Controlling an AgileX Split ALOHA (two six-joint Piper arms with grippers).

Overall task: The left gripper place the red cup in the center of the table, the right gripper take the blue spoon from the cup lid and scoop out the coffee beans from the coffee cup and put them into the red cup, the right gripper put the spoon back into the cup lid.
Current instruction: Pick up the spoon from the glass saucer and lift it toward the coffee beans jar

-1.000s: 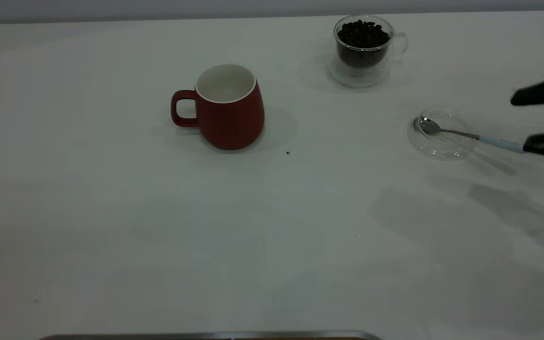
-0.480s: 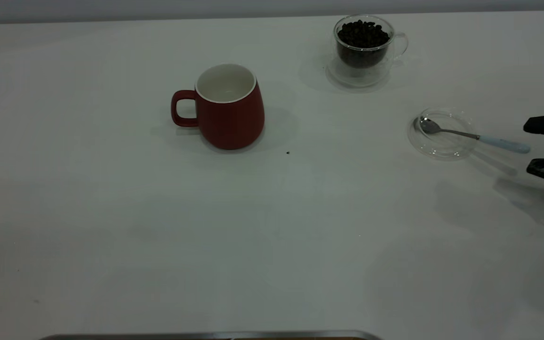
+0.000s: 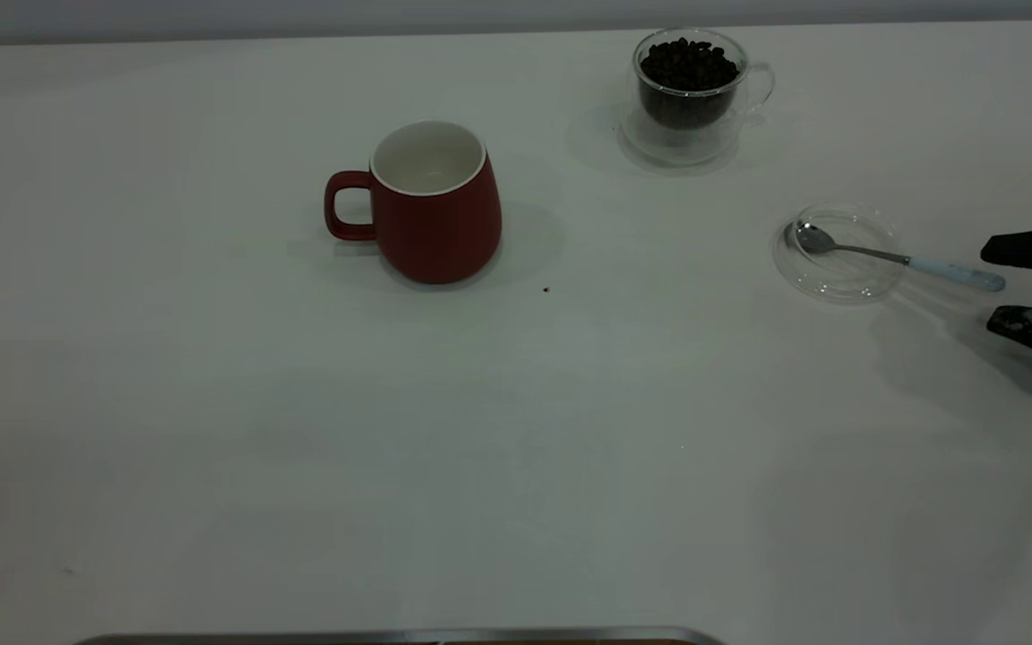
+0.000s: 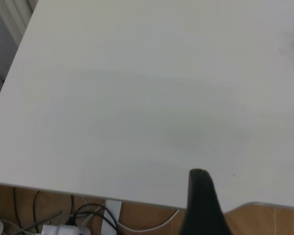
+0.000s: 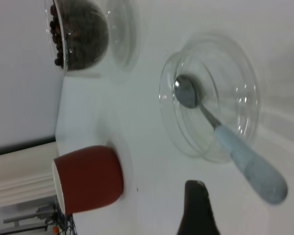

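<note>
We logged the right gripper (image 3: pixel 1018 285) at the right edge of the table (image 3: pixel 516 466), fingers spread, one on each side of the tip of the blue spoon's (image 3: pixel 901 258) handle and touching nothing that we could see. We judged this the approach for the pick: the handle overhangs the cup lid (image 3: pixel 838 253) toward that arm, so it is the natural place to close on, while the metal bowl rests inside the lid.

The red cup (image 3: pixel 434 204) stood upright near the table centre, handle pointing to the left-arm side, white interior empty; we took the placing step as done. The coffee cup (image 3: pixel 688 94) sat beyond the lid at the far side, full of coffee beans (image 3: pixel 688 64) to the rim. One dark speck (image 3: pixel 546 289) lay on the table near the red cup.

Only one finger of the left gripper (image 4: pixel 202 205) showed, over a bare table corner away from the work; the gripper was spread.
</note>
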